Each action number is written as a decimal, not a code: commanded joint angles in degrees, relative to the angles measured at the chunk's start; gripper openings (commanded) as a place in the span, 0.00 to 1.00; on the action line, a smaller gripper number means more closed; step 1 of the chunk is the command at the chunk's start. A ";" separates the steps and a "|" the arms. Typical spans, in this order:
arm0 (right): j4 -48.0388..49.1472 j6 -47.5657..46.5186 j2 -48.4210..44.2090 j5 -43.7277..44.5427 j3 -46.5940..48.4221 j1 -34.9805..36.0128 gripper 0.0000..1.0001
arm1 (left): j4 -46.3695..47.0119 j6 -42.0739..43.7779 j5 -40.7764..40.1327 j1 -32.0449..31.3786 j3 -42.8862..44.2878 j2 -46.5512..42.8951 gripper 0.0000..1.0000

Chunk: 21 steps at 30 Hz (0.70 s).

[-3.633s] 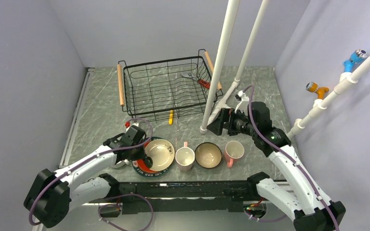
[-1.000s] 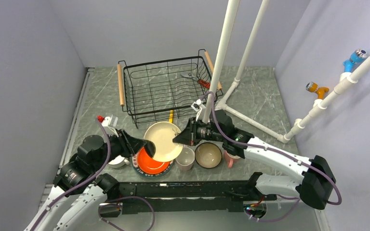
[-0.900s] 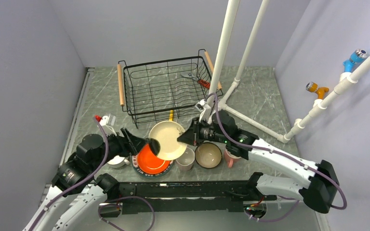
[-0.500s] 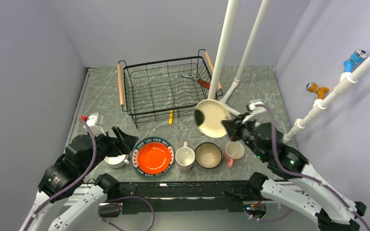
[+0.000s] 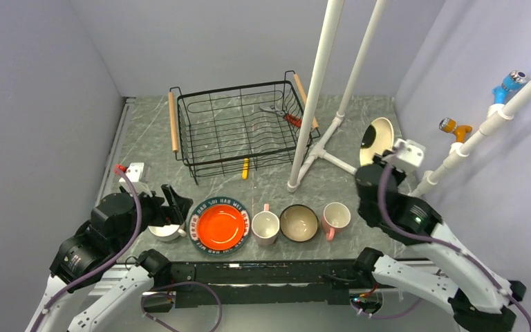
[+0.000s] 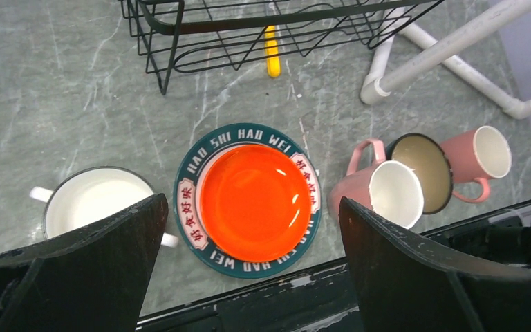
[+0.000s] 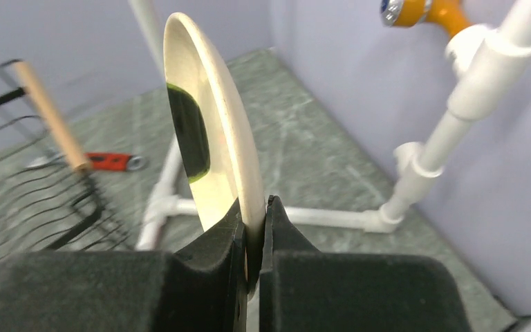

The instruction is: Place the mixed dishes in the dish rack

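Right fingers [image 7: 252,228]: pressed together on the lower rim of the dish [image 7: 204,117], pinching it edge-on.
Dish: in the air at the right of the bench [image 5: 145,159], beyond the pipe frame [image 5: 314,90] and well apart from the rack [image 5: 235,87].
Why held so: a rim pinch keeps the dish upright, which is probably how it has to slide between the rack's wires. Carrying it high likely keeps it clear of the pipes.
Left fingers [image 6: 250,207]: spread wide with nothing between them, hovering above the plate [image 6: 249,137] and the cup [image 6: 90,200]. This looks like a ready stance for one of those two.
Near row: cup, plate, two mugs [image 6: 387,197] [image 6: 480,155] and the bowl [image 6: 422,166] between them all sit on the bench, none loaded yet.
Rack: holds no dishes. A red-handled tool [image 7: 107,160] lies at its right end and a yellow tool [image 6: 271,52] just at its front edge.
Next move: the dish needs to swing left around the pipe uprights and come down over the rack.
Risk: the thin rim could slip or twist between the fingers, or knock a pipe on the way.
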 commanded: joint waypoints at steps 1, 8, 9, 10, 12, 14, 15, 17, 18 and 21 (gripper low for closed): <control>3.23 -1.88 9.33 12.94 4.09 -4.24 0.00 | -2.16 3.30 -1.98 -0.17 2.28 0.60 0.99; 26.29 -19.79 14.43 -34.47 3.17 -28.69 0.00 | -3.33 4.57 -1.62 -0.24 0.09 -0.67 0.99; 26.95 -19.90 15.91 -37.17 4.31 -29.89 0.00 | -3.39 4.25 -1.49 -0.23 -0.08 -0.86 1.00; 26.75 -19.72 17.74 -40.71 5.99 -31.61 0.00 | -3.51 4.49 -1.45 -0.22 0.05 -0.96 1.00; 26.18 -18.11 20.76 -50.89 9.54 -36.84 0.00 | -2.95 5.31 -0.28 -0.18 0.00 -1.42 0.99; 29.75 -18.75 21.42 -61.84 9.69 -41.70 0.00 | -2.18 5.74 0.14 -0.17 -0.31 -2.47 0.99; 34.48 -20.43 21.24 -66.22 8.64 -43.29 0.00 | -1.62 6.05 0.58 -0.21 -0.52 -3.08 1.00; 40.71 -21.56 21.45 -70.09 6.83 -45.28 0.00 | 0.27 6.75 1.67 -0.22 -1.39 -4.42 0.99; 42.82 -21.13 22.26 -73.73 6.59 -46.96 0.00 | 1.06 6.84 2.19 -0.17 -1.82 -5.09 0.99; 47.03 -19.52 27.66 -89.84 10.04 -53.43 0.00 | 4.06 7.66 4.62 -0.22 -3.65 -7.25 0.99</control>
